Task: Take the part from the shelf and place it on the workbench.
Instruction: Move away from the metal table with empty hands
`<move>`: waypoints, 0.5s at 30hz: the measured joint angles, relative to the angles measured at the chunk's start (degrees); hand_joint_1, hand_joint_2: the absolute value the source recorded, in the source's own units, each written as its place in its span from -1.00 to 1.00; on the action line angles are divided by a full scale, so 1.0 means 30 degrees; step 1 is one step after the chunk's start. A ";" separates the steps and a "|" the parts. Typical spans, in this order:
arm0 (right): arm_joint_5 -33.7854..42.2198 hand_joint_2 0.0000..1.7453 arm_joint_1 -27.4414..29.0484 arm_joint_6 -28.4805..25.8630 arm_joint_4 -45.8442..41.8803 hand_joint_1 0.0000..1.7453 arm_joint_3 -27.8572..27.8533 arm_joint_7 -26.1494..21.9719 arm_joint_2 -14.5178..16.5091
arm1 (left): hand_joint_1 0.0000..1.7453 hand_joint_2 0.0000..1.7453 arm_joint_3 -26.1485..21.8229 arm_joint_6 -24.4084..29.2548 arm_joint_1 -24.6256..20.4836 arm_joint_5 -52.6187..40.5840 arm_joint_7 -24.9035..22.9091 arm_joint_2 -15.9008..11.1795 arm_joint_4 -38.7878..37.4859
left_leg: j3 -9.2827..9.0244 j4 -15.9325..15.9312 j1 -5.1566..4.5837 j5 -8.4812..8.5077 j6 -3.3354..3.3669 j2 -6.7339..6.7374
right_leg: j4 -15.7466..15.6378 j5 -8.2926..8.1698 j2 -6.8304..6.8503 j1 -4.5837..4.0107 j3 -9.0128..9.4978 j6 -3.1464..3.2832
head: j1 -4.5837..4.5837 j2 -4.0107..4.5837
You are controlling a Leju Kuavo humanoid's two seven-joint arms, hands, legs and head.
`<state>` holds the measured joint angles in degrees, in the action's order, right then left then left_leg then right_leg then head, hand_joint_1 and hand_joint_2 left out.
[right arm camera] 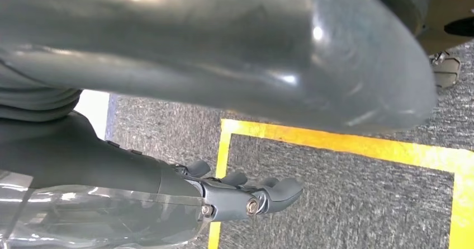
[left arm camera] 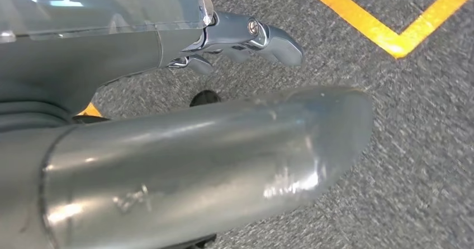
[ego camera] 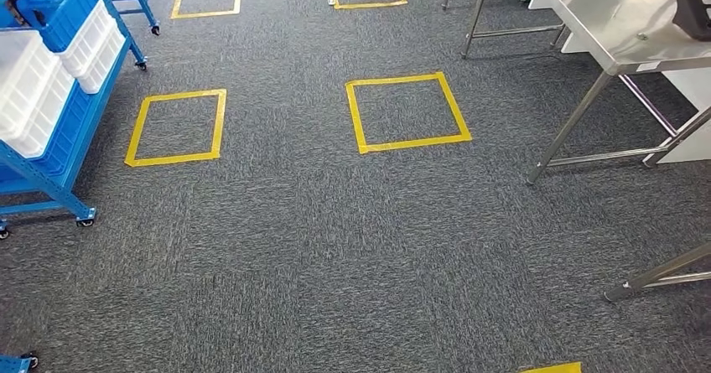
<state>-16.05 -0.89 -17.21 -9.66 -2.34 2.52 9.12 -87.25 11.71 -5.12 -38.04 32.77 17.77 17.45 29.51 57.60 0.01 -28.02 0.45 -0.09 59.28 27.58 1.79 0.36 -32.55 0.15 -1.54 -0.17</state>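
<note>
Grey carpet (ego camera: 335, 247) lies between the blue shelf (ego camera: 50, 151) and steel workbench (ego camera: 620, 12), where a dark object (ego camera: 694, 17), possibly the part, rests. Left hand (left arm camera: 246, 39) and right hand (right arm camera: 246, 196) hang loosely spread, holding nothing.

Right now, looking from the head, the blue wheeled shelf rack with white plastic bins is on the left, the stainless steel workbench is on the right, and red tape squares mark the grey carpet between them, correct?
Nearly. The tape squares are yellow, not red, as the head view shows. The rest holds: the blue wheeled shelf rack with white plastic bins stands on the left and the stainless steel workbench on the right, with grey carpet between.
</note>
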 joint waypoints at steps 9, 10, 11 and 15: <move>-0.0137 -1.00 -0.0007 -0.0025 0.0000 -1.00 0.0000 0.0049 -0.0031 | -1.00 -1.00 0.0000 -0.0045 -0.0047 0.0009 -0.0054 -0.0011 -0.0029 | 0.1698 0.0116 -0.0017 0.1283 0.0392 -0.0047 | 0.2594 0.2287 -0.0506 0.0097 0.0259 -0.0232 | 0.0135 0.0000; -0.0160 -1.00 -0.0028 -0.0016 0.0000 -1.00 0.0002 0.0051 -0.0031 | -1.00 -1.00 0.0000 -0.0049 -0.0052 0.0009 -0.0065 -0.0009 -0.0033 | 0.1887 0.0223 -0.0030 0.1381 0.0309 -0.0078 | 0.1235 0.1958 -0.0565 0.0084 0.1136 -0.0187 | 0.0142 0.0000; -0.0187 -1.00 -0.0040 -0.0004 0.0000 -1.00 0.0004 0.0056 -0.0031 | -1.00 -1.00 0.0000 -0.0049 -0.0058 0.0011 -0.0082 -0.0009 -0.0036 | 0.2009 0.0304 -0.0042 0.1484 0.0207 -0.0104 | 0.0222 0.1714 -0.0627 0.0055 0.1769 -0.0114 | 0.0135 0.0000; -0.0255 -1.00 -0.0055 0.0040 0.0000 -1.00 0.0024 0.0082 -0.0020 | -1.00 -1.00 0.0000 0.0000 -0.0067 0.0022 -0.0184 -0.0015 -0.0073 | 0.2205 0.0377 -0.0035 0.1775 -0.0242 -0.0135 | -0.0649 0.1508 -0.0654 -0.0016 0.1931 0.0298 | 0.0217 0.0000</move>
<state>-16.82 -1.05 -17.09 -9.66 -2.27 2.77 9.06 -87.25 11.71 -5.33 -37.97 32.22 17.73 17.23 36.12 58.73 -0.09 -22.70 -0.28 -0.49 57.33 32.11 -0.18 0.31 -26.75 1.04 -0.88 -0.17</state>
